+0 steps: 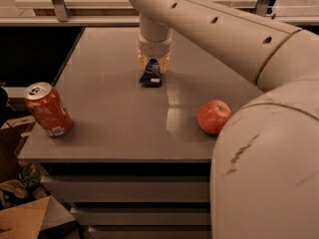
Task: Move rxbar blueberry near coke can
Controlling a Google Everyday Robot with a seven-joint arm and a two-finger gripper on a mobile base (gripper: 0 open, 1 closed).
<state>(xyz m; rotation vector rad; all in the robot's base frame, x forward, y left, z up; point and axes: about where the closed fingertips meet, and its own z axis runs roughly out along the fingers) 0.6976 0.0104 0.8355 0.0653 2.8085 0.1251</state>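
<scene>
The dark blue rxbar blueberry (pixel 151 72) is at the middle back of the grey table (pixel 114 113). My gripper (pixel 152 66) points down at it at a slight slant, shut on the bar, whose top end is tipped up between the fingers. The red coke can (pixel 47 109) stands upright at the table's front left corner, far from the bar and the gripper.
A round red apple (pixel 214 116) lies on the table at the front right. My arm's large white link (pixel 269 173) fills the right foreground. Cardboard and clutter (pixel 25 203) lie on the floor to the left, below the table.
</scene>
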